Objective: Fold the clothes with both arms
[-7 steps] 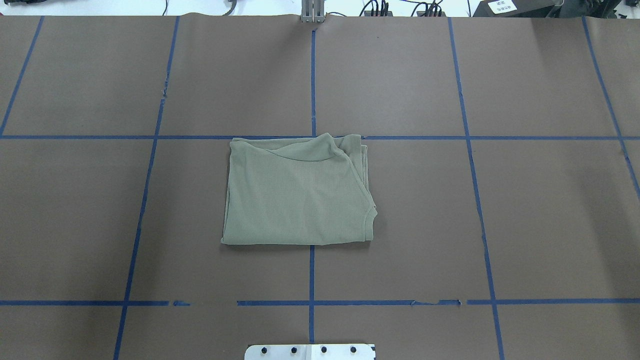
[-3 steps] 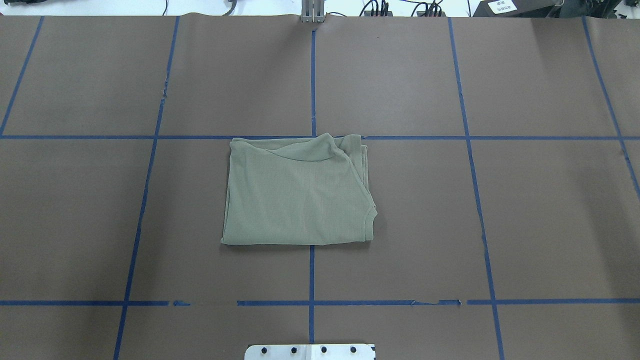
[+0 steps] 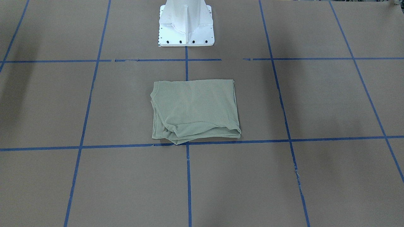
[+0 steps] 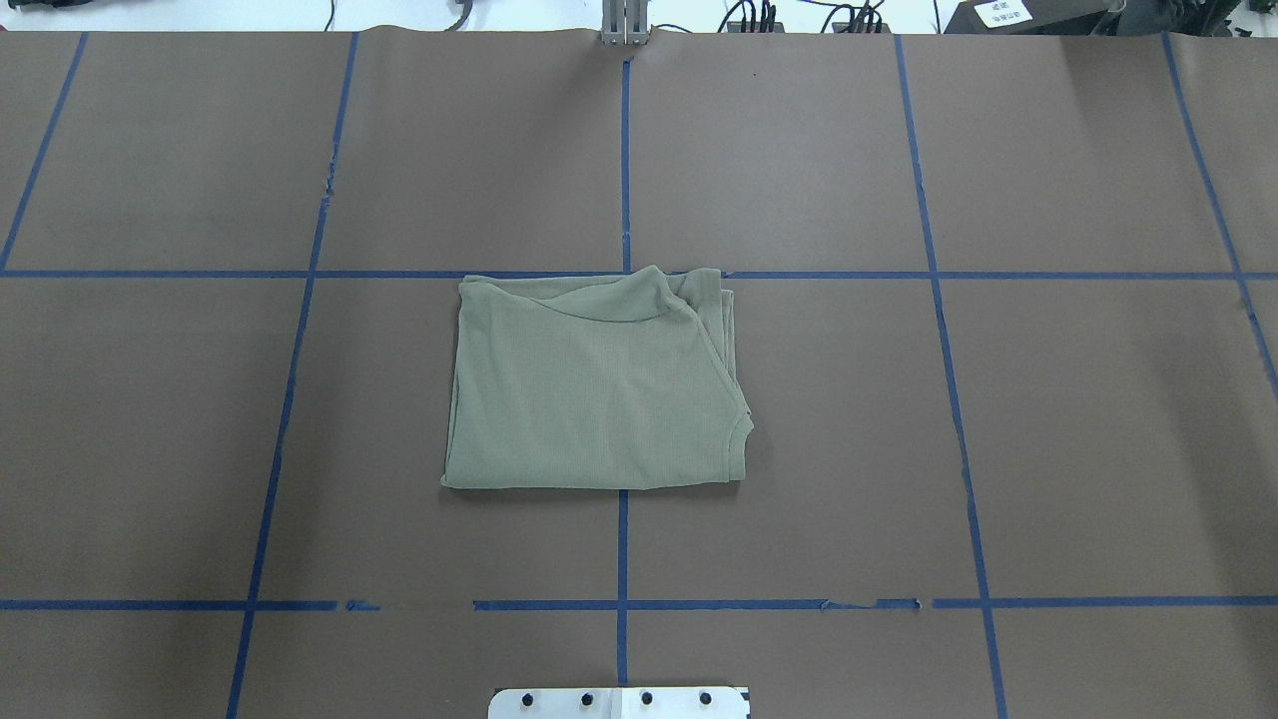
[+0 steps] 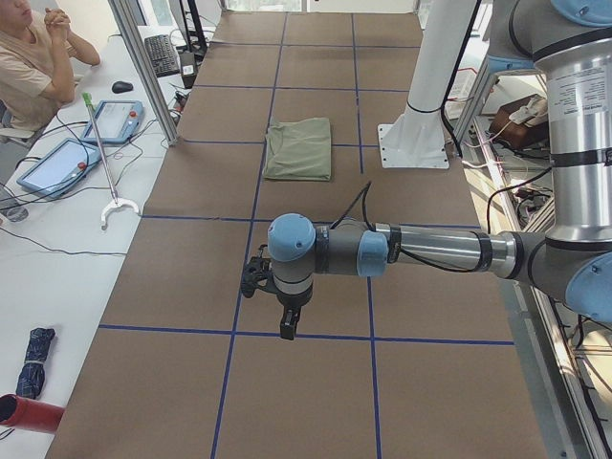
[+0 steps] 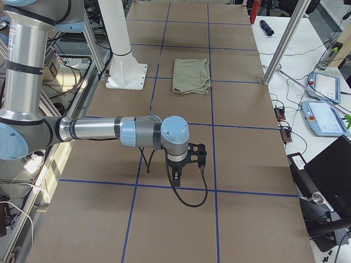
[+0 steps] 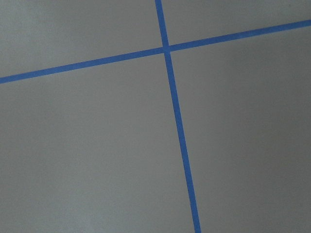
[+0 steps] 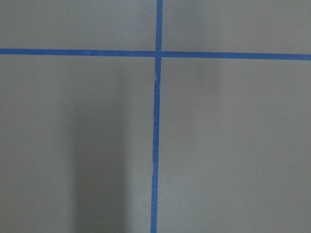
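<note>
The sage-green shirt [image 4: 599, 384] lies folded into a compact rectangle at the middle of the brown table, with layered edges on its far and right sides. It also shows in the front-facing view [image 3: 195, 108] and both side views [image 5: 299, 148] [image 6: 191, 75]. My left gripper [image 5: 258, 284] hangs over the table's left end, far from the shirt. My right gripper [image 6: 196, 155] hangs over the right end, also far from it. Both show only in the side views, so I cannot tell if they are open or shut. The wrist views show only bare table and blue tape.
The white pedestal base [image 3: 186, 31] stands at the robot's edge in front of the shirt. Blue tape lines [image 4: 624, 150] grid the table. An operator [image 5: 29, 57] sits at a side desk with tablets [image 5: 120, 120] and a grabber stick [image 5: 103, 163].
</note>
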`<action>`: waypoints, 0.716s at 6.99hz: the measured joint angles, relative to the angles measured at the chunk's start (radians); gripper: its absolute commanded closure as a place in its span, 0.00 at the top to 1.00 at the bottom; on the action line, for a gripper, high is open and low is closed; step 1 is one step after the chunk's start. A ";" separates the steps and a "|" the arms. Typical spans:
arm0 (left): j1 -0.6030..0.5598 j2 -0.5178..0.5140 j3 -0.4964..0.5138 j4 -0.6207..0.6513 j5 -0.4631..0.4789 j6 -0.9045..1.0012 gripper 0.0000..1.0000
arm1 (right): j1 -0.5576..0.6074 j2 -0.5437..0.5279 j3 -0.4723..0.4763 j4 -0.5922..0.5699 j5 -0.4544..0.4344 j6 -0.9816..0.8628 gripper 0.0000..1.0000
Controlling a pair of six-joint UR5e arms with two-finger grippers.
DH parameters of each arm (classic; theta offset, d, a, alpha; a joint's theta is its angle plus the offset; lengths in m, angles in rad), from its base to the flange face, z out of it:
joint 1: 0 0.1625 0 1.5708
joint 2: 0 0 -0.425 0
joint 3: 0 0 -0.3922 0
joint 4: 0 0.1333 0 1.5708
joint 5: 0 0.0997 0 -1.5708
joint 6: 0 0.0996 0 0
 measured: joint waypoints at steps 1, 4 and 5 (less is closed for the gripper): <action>0.000 0.000 0.001 0.000 0.000 0.000 1.00 | 0.000 0.000 0.000 0.000 0.000 0.001 1.00; 0.000 0.004 0.001 0.000 0.000 0.000 1.00 | -0.001 -0.001 0.000 0.001 0.001 0.004 1.00; 0.001 0.009 -0.001 0.000 0.000 0.000 1.00 | -0.001 -0.001 0.000 0.001 0.003 0.004 1.00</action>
